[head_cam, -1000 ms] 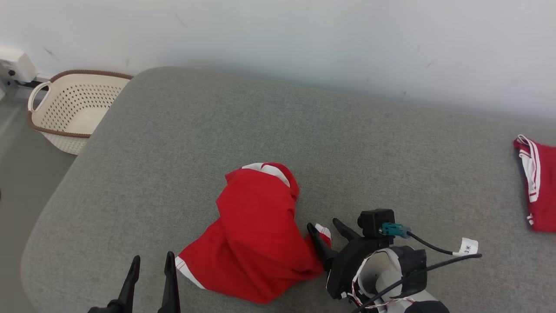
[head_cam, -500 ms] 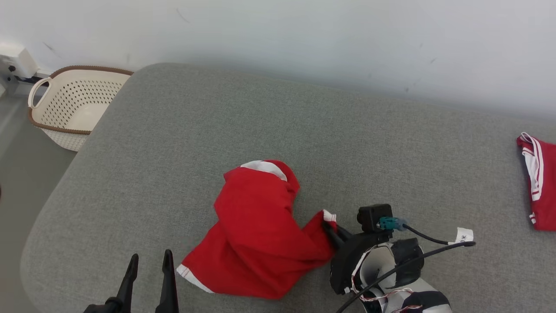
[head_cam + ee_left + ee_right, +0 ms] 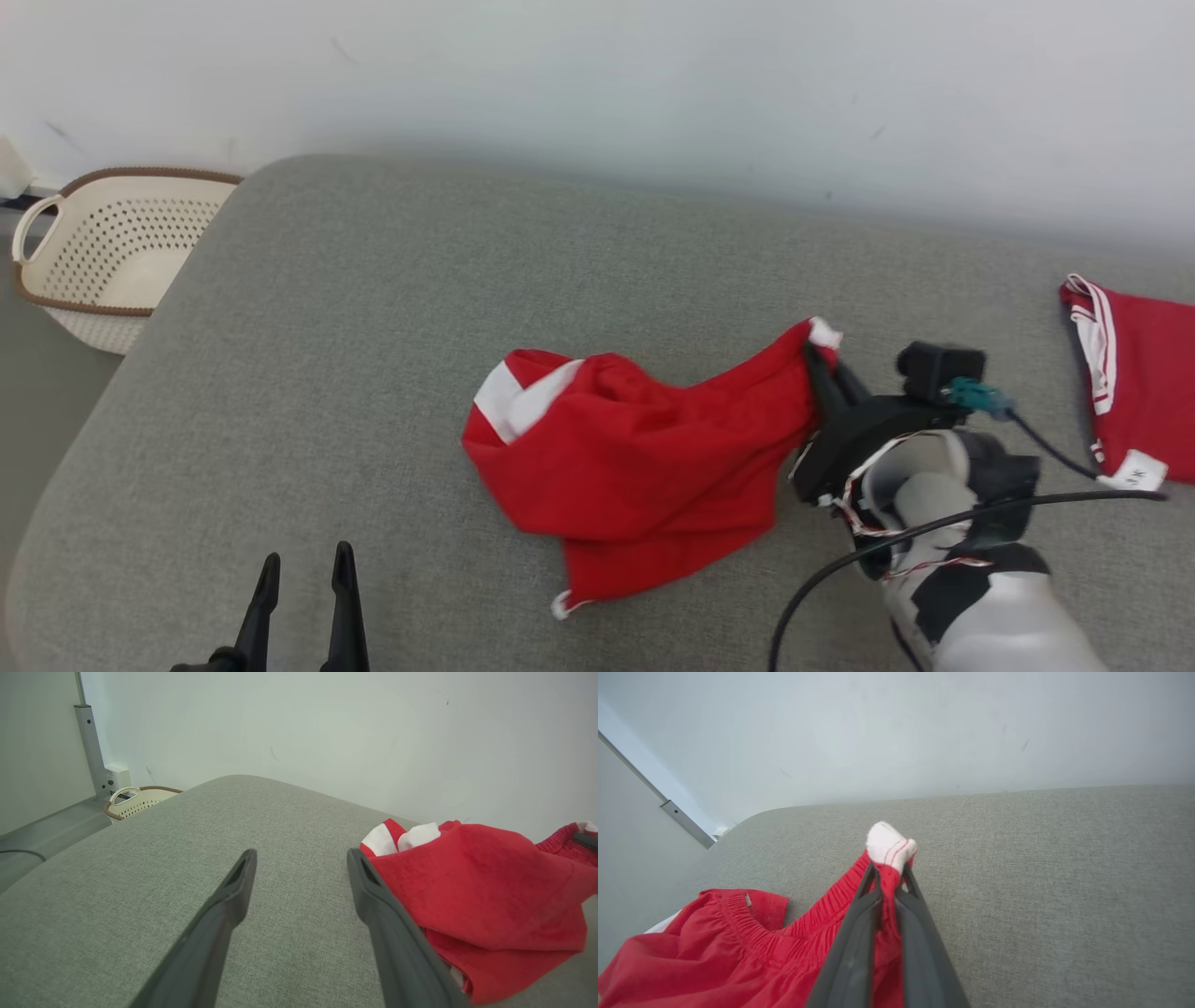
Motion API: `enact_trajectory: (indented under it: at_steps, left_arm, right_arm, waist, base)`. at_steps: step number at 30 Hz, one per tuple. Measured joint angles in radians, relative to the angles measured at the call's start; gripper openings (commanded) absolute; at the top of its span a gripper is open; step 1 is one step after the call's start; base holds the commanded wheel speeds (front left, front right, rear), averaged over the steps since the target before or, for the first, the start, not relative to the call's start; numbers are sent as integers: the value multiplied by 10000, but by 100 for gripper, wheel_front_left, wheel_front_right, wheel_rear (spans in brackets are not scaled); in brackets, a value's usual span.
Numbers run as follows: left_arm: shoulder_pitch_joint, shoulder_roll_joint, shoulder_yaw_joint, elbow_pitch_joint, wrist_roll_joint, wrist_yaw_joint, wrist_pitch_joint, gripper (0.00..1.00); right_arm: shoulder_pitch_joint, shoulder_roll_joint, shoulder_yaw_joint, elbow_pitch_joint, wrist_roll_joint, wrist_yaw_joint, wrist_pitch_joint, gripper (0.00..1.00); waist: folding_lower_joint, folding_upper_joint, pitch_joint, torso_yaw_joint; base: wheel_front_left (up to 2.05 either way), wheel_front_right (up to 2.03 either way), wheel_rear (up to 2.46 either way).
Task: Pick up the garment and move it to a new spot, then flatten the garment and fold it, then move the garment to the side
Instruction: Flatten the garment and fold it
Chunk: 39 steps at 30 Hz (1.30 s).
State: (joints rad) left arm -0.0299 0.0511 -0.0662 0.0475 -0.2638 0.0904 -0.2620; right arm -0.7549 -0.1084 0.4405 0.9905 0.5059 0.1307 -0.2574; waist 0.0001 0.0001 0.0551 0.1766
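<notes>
Locate the garment near the middle of the table, toward its near edge. It is a pair of red woven shorts, crumpled into soft folds, with white panels at the end toward the robot's left. The right gripper has its jaws clamped on one corner of the garment. In the right wrist view you see the two long dark fingers pressed together, with red cloth pinched between them and a small white, red-stitched tab bunched just past the tips. From that grip the gathered, ribbed elastic waistband runs as a stretched band down to the main heap, which lies on the table. The left gripper sits at the near edge, left of the garment, with its jaws wide apart and nothing between them. In the left wrist view, the finger at that view's right lies just beside the red fabric; you cannot tell whether it touches. The table is covered in grey, coarse-weave fabric and has a rounded corner. Beyond that corner, on the floor, stands a cream plastic basket with perforated walls, a brown rim and a loop handle. A second red garment with white stripes lies at the table's far right, well apart from the first.
</notes>
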Motion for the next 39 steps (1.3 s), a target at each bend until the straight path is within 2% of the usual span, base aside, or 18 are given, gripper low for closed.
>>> enact_trajectory:
  at_steps: [5,11,12,13,14,26,33,39]
  left_arm:
    - [64,-4,-88,-56,-61,81,0,100]
    - [98,-4,-163,-105,-104,167,0,100]
    - [99,-6,-186,-105,-105,171,0,100]
    - [100,-4,-198,-109,-117,174,0,100]
    - [102,-4,-207,-109,-123,178,0,100]
    - [169,-4,-278,-79,-130,171,0,100]
    - [247,-4,-387,-38,-128,153,0,100]
    - [223,-2,-522,8,-155,92,0,100]
  right_arm:
    - [577,-374,-788,-1014,-476,0,-42,0]
    - [1660,-428,-1106,-1335,-686,0,-58,1]
    - [1746,-453,-1210,-1375,-696,0,-58,10]
    - [1799,-472,-1279,-1390,-792,0,-58,49]
    - [1872,-485,-1340,-1452,-936,0,-58,99]
    - [2514,-357,-2155,-2681,-1766,0,115,100]
    - [2540,-79,-1651,-3459,-1710,0,911,100]
    - [1811,-33,-876,-3262,-1394,0,1906,100]
  waist:
    - [-1,0,-133,-204]
    - [-1,0,-176,-407]
    - [-1,0,-181,-435]
    - [-1,0,-186,-462]
    - [-2,0,-191,-487]
    - [-1,0,-357,-636]
    - [-1,0,-390,-451]
    - [-1,0,-285,-214]
  base:
    - [0,0,0]
    - [0,0,0]
    - [0,0,0]
    - [0,0,0]
    - [0,0,0]
    - [0,0,0]
    - [0,0,0]
    - [0,0,0]
